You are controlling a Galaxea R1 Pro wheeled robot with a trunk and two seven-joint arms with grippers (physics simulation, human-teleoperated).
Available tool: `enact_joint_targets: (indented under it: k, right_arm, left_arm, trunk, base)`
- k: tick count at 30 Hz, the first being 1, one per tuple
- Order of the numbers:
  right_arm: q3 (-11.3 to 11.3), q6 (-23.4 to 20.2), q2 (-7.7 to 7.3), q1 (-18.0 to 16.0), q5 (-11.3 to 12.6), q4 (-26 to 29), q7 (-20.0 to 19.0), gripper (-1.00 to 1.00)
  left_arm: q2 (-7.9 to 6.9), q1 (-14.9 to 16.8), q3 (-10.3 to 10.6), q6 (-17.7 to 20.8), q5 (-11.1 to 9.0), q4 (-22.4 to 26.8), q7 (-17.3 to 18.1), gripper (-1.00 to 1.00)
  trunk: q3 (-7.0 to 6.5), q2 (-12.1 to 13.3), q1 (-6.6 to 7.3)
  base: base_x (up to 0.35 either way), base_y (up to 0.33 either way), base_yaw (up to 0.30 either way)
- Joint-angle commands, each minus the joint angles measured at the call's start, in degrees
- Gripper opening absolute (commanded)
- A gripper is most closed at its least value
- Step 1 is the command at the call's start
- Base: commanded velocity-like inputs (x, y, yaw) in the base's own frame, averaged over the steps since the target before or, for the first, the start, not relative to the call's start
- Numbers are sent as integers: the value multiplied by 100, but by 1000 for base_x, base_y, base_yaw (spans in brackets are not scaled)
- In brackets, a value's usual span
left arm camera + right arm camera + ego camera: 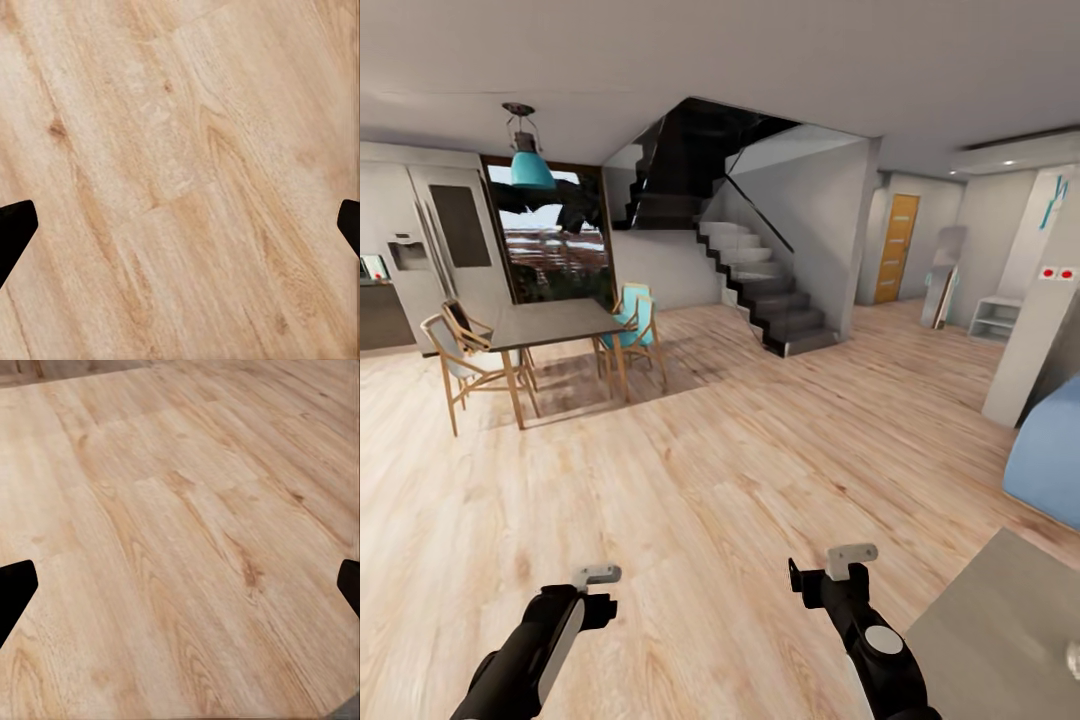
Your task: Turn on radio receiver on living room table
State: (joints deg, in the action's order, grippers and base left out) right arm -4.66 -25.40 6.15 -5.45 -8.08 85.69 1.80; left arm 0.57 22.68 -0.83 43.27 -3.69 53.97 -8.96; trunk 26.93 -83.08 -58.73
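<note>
Wood-plank floor (740,480) spreads wide; the grey surface (1000,630) edges in beside the blue sofa (1050,460). Left hand (180,225) and right hand (180,585) hang released, holding nothing. The radio receiver isn't visible yet; probably light and rigid, best steadied by its body.

- One dining table (555,322), far left on the wood floor.
- Four chairs around it: two wooden ones (460,362) on its left, two teal ones (635,320) on its right.
- One teal pendant lamp (531,165) above.
- One staircase (765,285).
- One orange door (896,248), far right.
- Two robot arms, near: left gripper (598,577), right gripper (850,558).
</note>
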Motion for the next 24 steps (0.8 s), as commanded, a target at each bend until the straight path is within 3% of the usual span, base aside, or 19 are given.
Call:
enact_joint_targets:
  k: [1,24]
  right_arm:
    - [0,0,0,0,-1,0,1,100]
    - [0,0,0,1,-1,9,4,100]
  left_arm:
    - [1,0,1,-1,-1,0,0,100]
    - [13,0,9,4,0,-1,0,100]
  trunk:
    - [0,0,0]
    - [0,0,0]
  base:
    - [0,0,-235]
    - [0,0,-235]
